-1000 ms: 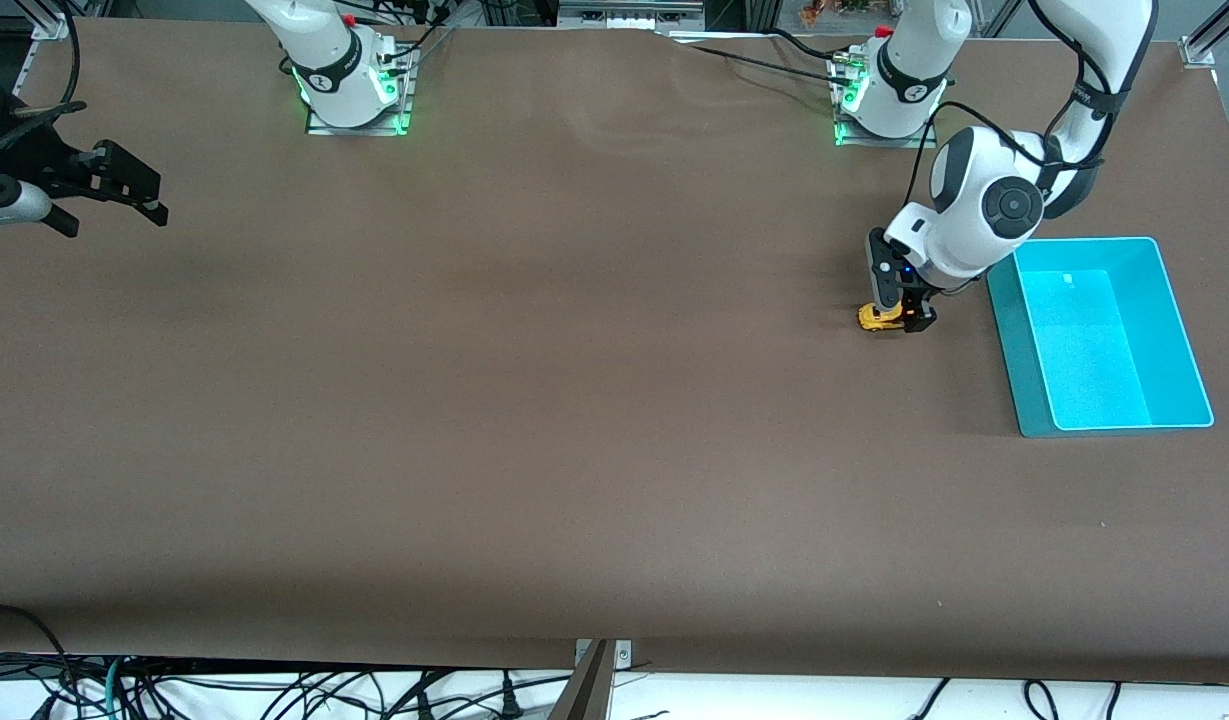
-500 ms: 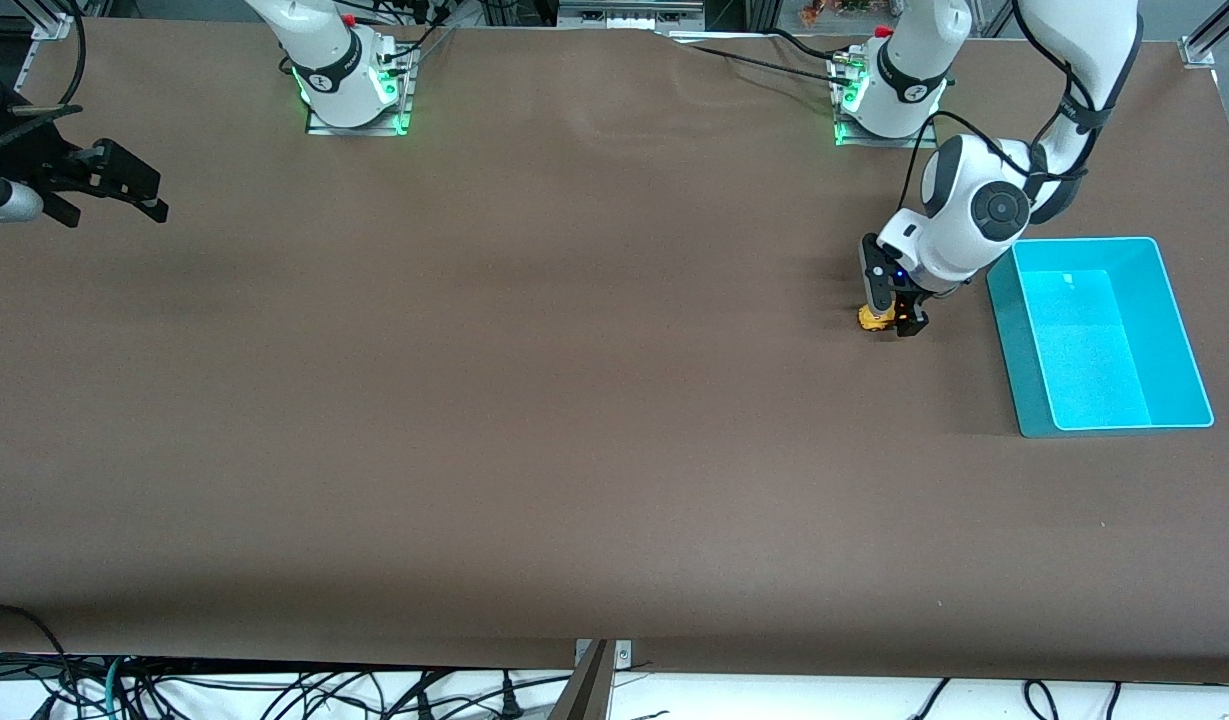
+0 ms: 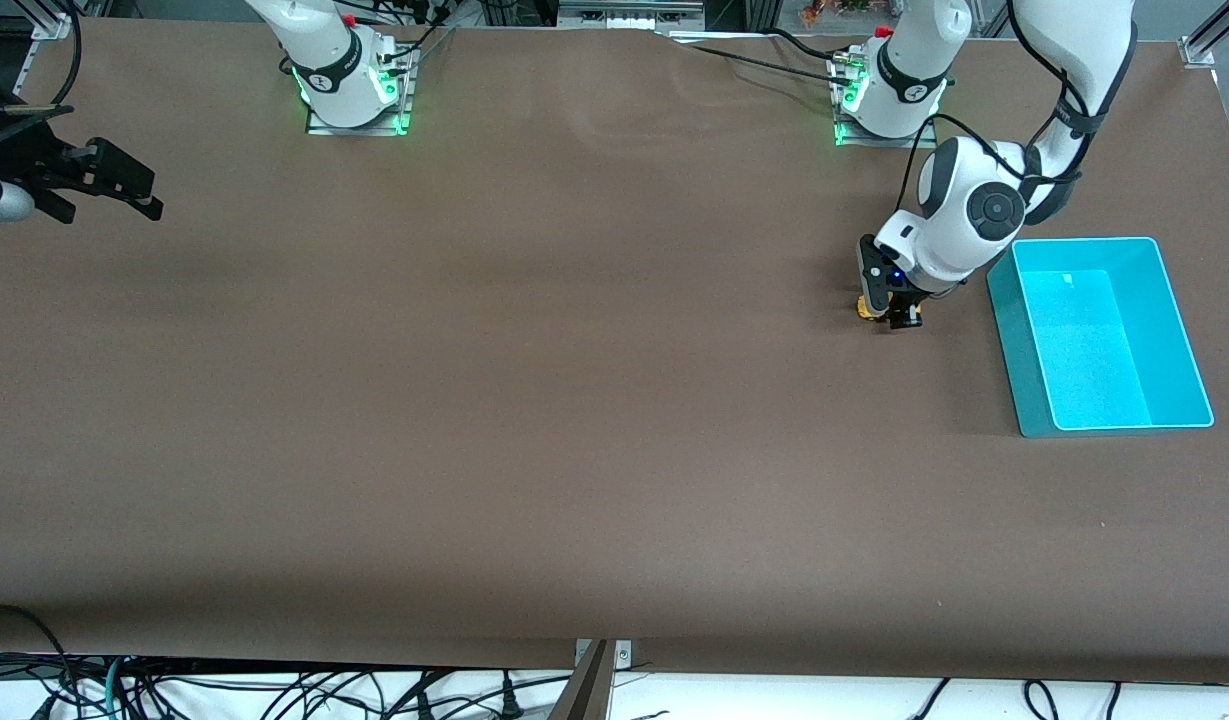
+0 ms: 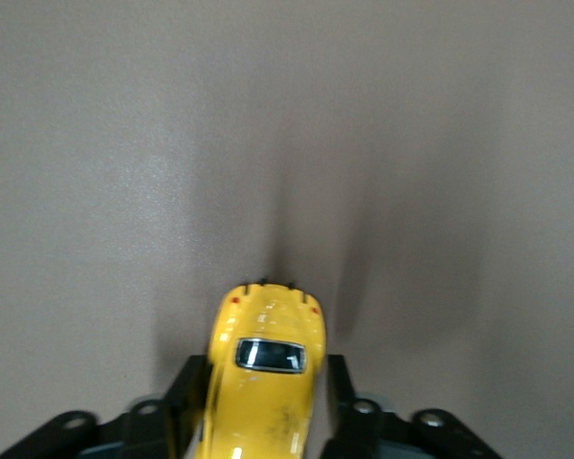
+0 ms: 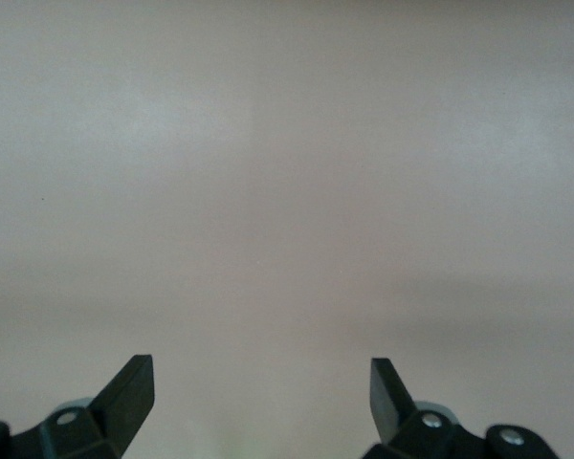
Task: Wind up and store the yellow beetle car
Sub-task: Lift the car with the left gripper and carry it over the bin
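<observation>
The left arm reaches down from its base and bends sharply at the elbow, its wrist pointing straight at the counter (image 3: 574, 420). The left end effector (image 3: 890, 312) sits low at the counter surface, its two fingers (image 4: 187, 397) pressed against the sides of the yellow beetle car (image 4: 264, 368). The right arm waits at its own end of the counter, well apart from the car, its right end effector (image 3: 124, 190) raised with fingers (image 5: 124, 387) spread wide.
</observation>
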Controlling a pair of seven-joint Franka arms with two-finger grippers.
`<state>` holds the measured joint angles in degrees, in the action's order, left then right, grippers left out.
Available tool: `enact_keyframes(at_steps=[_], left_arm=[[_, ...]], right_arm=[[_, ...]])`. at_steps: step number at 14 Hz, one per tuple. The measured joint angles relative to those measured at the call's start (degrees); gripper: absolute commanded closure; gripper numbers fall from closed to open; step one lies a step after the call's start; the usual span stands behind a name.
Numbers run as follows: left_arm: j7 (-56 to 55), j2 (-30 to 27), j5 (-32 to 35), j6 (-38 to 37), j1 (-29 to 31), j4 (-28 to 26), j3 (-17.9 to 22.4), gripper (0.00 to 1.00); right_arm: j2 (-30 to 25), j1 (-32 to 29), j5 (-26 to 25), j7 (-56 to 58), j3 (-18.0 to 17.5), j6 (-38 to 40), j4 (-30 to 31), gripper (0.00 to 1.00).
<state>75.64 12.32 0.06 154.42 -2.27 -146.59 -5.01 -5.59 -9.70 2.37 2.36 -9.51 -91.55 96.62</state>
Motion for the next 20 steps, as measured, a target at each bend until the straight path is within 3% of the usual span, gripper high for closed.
enact_keyframes(at_steps=[5, 13, 16, 20], left_arm=[[0.0, -1.2, 0.0, -2.6, 0.0, 1.3, 0.0, 0.80], [1.3, -6.9, 0.0, -34.3, 1.8, 18.5, 0.1, 0.80], [7.8, -7.0, 0.0, -39.0, 7.2, 22.8, 0.3, 0.80], [20.1, -7.0, 0.0, -39.6, 18.7, 24.5, 0.7, 0.80]], right_arm=[[0.0, -0.1, -0.2, 0.0, 0.7, 0.7, -1.1, 0.00], [0.1, -0.1, -1.0, 0.0, 0.9, 0.7, -1.3, 0.00], [0.1, -0.1, -1.0, 0.0, 0.9, 0.8, -1.3, 0.00], [0.1, -0.1, -1.0, 0.0, 0.9, 0.8, -1.5, 0.00]])
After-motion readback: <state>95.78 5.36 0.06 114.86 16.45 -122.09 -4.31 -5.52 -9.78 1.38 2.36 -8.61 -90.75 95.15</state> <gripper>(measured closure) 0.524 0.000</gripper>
